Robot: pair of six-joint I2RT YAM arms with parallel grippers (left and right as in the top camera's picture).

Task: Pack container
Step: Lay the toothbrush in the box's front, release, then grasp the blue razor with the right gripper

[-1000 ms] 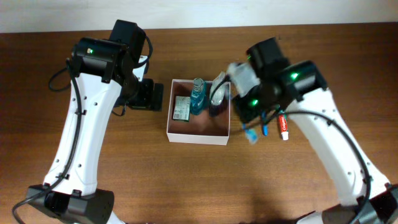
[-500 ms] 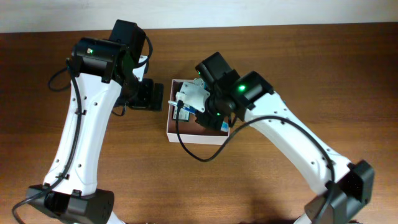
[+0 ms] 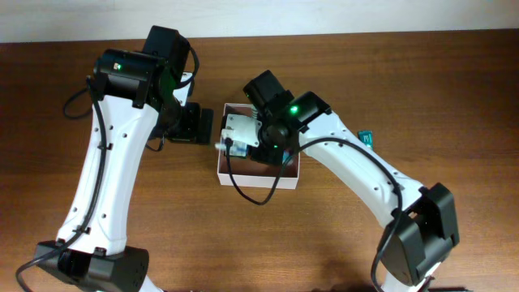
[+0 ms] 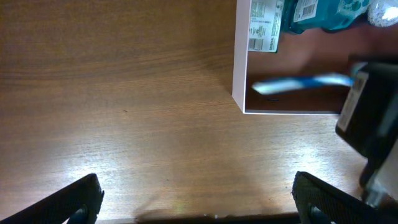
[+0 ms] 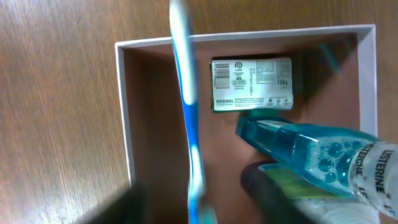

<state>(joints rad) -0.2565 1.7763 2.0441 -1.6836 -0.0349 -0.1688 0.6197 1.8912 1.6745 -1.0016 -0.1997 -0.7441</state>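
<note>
Overhead, the right arm [image 3: 365,166] hides most of the container [image 3: 258,180]; in the right wrist view, the blue toothbrush [image 5: 186,118] is motion-blurred, the blue bottle [image 5: 311,155] edge-cropped.

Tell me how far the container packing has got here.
Done: a green-white packet and a blue mouthwash bottle lie inside the container. In hand: the right gripper is releasing a blue-white toothbrush into it; the left gripper hangs open, empty. Left: at least a small teal item on the table.
</note>
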